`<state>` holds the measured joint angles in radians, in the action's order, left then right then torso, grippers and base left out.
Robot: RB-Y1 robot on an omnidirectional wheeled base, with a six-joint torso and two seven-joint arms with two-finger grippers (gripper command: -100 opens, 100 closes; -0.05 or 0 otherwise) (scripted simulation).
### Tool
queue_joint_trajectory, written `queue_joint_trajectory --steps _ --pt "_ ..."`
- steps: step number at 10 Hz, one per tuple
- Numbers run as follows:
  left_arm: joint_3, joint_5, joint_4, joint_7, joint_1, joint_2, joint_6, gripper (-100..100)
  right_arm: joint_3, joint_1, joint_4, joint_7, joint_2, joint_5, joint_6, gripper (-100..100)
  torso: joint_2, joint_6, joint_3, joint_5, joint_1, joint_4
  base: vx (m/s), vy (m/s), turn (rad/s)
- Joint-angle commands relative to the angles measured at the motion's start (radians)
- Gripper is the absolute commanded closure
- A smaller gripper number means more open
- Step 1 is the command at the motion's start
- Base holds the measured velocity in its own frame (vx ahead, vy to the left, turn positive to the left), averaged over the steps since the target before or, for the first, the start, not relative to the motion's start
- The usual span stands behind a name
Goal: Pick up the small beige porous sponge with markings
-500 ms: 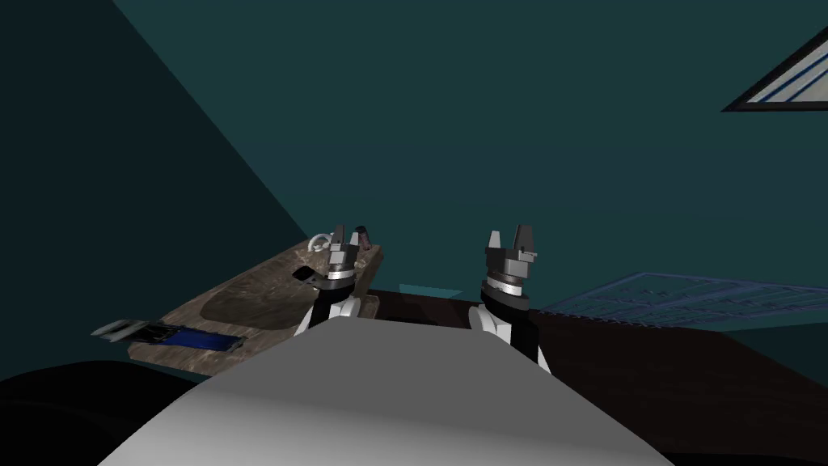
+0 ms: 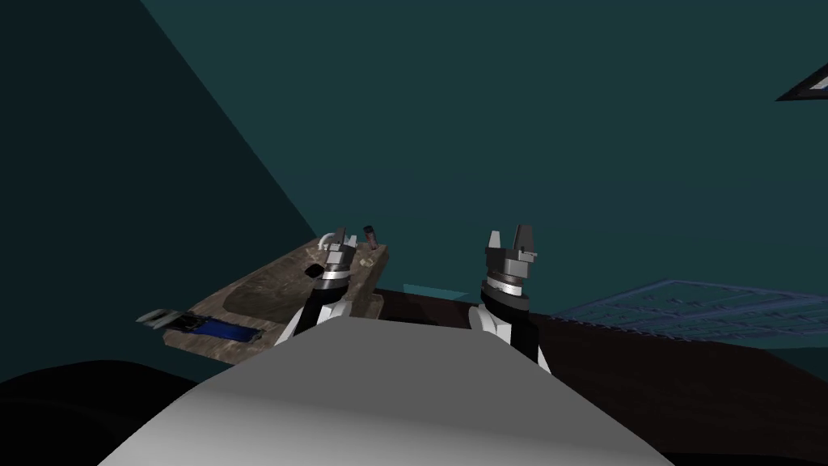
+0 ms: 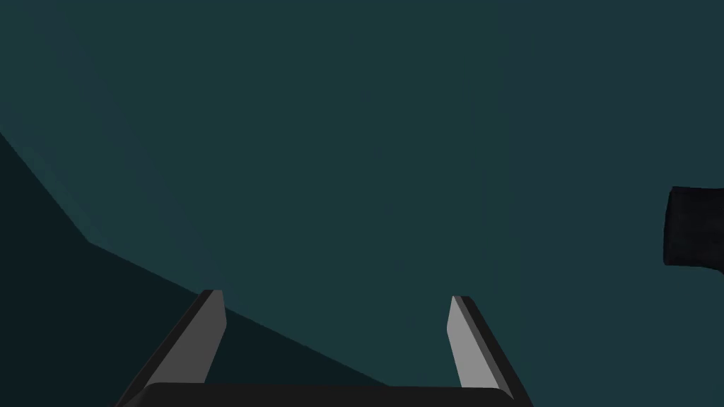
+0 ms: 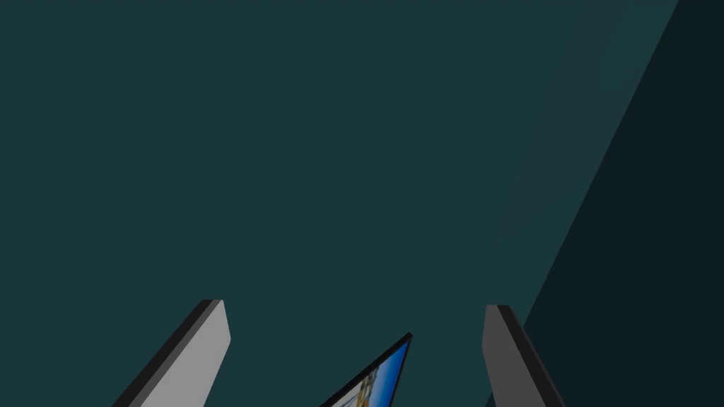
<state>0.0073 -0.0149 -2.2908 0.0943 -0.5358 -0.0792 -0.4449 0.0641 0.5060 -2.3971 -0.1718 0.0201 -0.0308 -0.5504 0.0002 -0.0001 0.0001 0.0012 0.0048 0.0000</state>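
Head view: my left gripper hangs over the counter. The sponge seems to be the pale speck on its far corner, just beside the gripper. My right gripper is raised, off the counter.
Left wrist: 2 fingers spread.
Right wrist: 2 fingers spread.

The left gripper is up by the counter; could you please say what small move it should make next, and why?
Probably tilt the left gripper down toward the small pale sponge on the counter. Its fingers stand open and empty, yet they point at the teal wall, while the sponge lies by the counter's far corner, close beside that gripper in the head view.
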Motion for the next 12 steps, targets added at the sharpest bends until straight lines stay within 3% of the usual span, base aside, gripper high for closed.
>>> queue_joint_trajectory --steps 1,6,11,12 --pt "0.014 0.019 -0.009 0.005 -0.014 -0.026 0.046 -100 0.0 0.0 0.0 0.0 0.0 0.0 0.0 0 0.0 0.0 0.0 0.0 0.0 0.0 0.008 0.047 0.058" --pt "0.047 0.06 -0.022 0.014 -0.041 -0.075 0.147 -100 0.0 0.0 0.0 0.0 0.0 0.0 0.0 0 0.0 0.0 0.0 -0.001 -0.002 0.0 0.008 0.033 0.045" --pt "0.103 0.119 -0.04 0.023 -0.082 -0.141 0.296 -100 0.0 0.0 0.0 0.0 0.0 0.0 0.0 0 -0.001 0.0 -0.001 -0.001 -0.004 0.0 0.018 0.016 0.043" --pt "0.103 0.119 -0.04 0.023 -0.082 -0.141 0.312 -100 0.0 0.0 0.0 0.0 0.0 0.0 0.0 0 -0.002 0.0 -0.001 -0.001 -0.004 0.0 0.023 0.006 0.026"
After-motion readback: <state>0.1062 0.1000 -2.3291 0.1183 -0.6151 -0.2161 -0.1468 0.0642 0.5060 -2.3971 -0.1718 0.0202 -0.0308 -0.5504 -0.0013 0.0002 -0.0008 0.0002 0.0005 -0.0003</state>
